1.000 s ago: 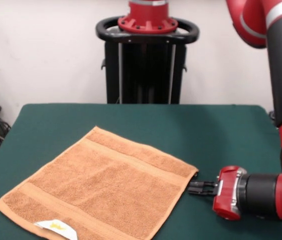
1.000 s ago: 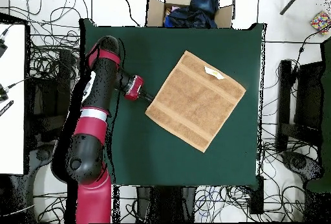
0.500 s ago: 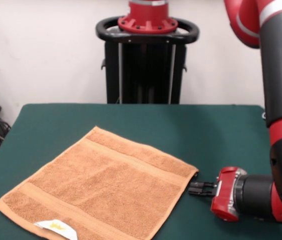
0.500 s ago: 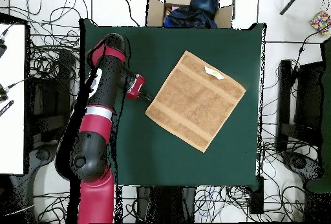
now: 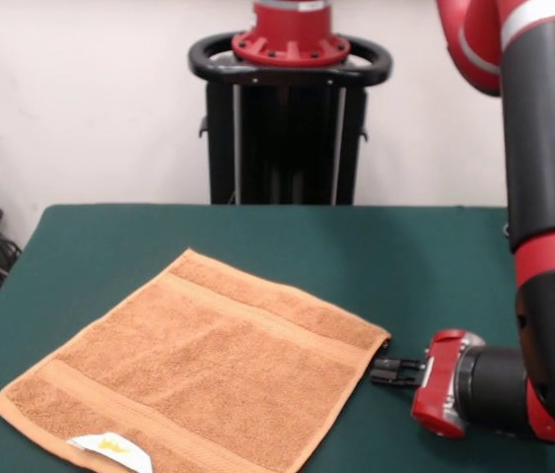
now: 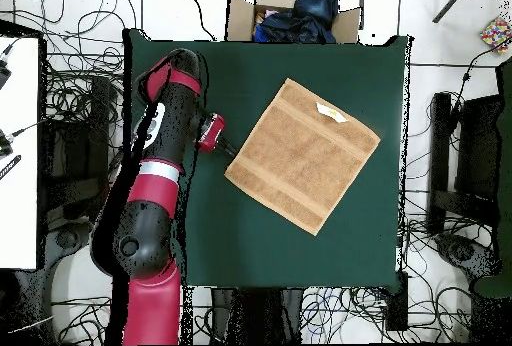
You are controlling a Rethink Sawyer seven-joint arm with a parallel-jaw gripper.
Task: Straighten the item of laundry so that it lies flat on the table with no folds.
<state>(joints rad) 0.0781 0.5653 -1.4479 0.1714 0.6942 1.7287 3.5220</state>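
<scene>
Towel first: the orange-tan square lies spread on the green surface, turned diamond-wise to its edges, both woven bands showing as straight stripes and the white tag at the middle of the near edge. From where I stand I see no fold or ridge in it; the overhead view shows the same, all four corners of the towel out and the edges straight.

Just beside its corner on the robot's side sits the gripper, lying low and level over the surface, its black tips pointing at that corner and perhaps touching it. Whether the jaws are parted or closed I cannot tell; they are small and dark against the cloth. The red wrist and arm run back from there, well off the towel.

The task looks about done. To finish well, the jaws should let go of the corner fully, if they hold it at all, then lift or back straight away along the arm's line, so nothing drags the corner and puts a wrinkle back in.
</scene>
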